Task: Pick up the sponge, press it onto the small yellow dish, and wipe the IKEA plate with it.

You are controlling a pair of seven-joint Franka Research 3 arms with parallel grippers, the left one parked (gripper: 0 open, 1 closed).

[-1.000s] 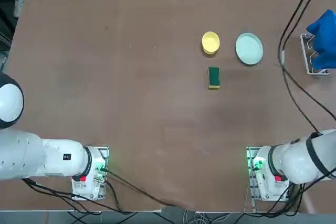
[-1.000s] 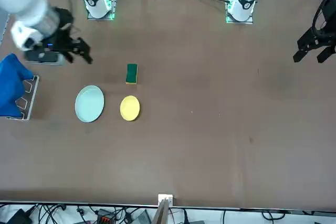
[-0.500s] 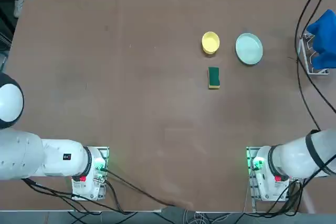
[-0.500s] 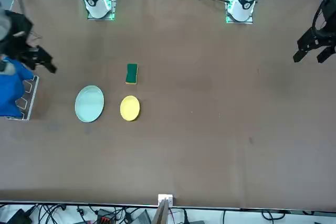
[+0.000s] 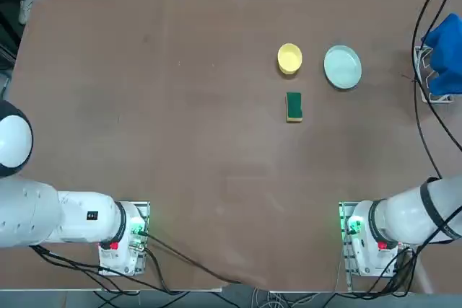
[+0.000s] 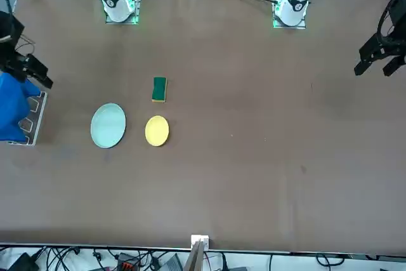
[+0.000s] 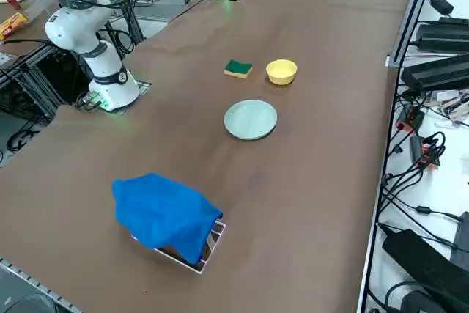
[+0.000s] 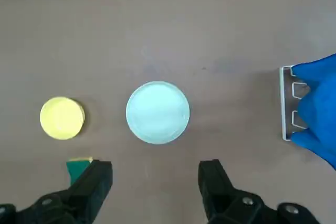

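Spread wide, right gripper (image 8: 155, 174) hangs high above the plate (image 8: 157, 112), pointing straight down, with the yellow dish (image 8: 62, 117) beside that plate and the sponge (image 8: 77, 166) near the dish.

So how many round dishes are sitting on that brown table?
2. The small round yellow dish sits just beyond the green-topped rectangular sponge; the larger pale blue-green round plate lies beside it, toward the blue cloth on its wire rack. None looks hidden.
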